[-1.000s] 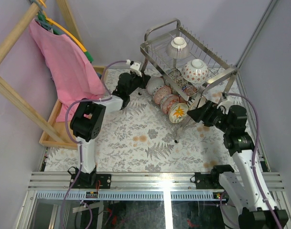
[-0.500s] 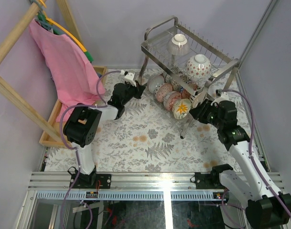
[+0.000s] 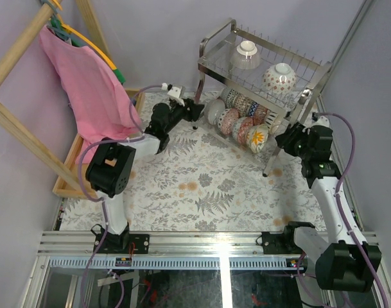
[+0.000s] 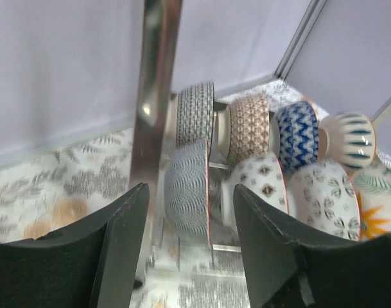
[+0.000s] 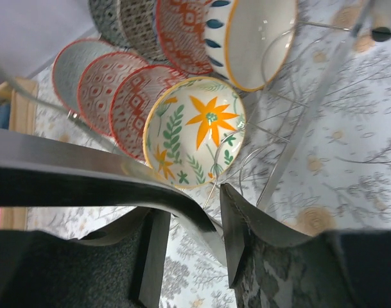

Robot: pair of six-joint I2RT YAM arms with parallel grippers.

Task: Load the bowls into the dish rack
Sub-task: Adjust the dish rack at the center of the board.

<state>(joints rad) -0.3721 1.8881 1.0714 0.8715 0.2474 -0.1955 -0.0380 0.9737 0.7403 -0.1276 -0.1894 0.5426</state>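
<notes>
The chrome dish rack stands at the back right. Several patterned bowls stand on edge in its lower tier, a flower-painted bowl nearest me. On the top tier rest a pale bowl and a red-dotted bowl. My left gripper is open by the rack's left leg, which stands just inside the left finger; a blue-grey bowl shows beyond the left gripper. My right gripper is shut on the rack's bar, which runs between the right gripper's fingers below the flower bowl.
A wooden frame with a pink cloth leans at the left, above a shallow wooden tray. Purple walls stand close behind and to the right of the rack. A leaf-patterned cloth covers the table.
The rack has swung to the right and back. My left gripper has opened. My right gripper has closed on the rack's bar and moved right.
</notes>
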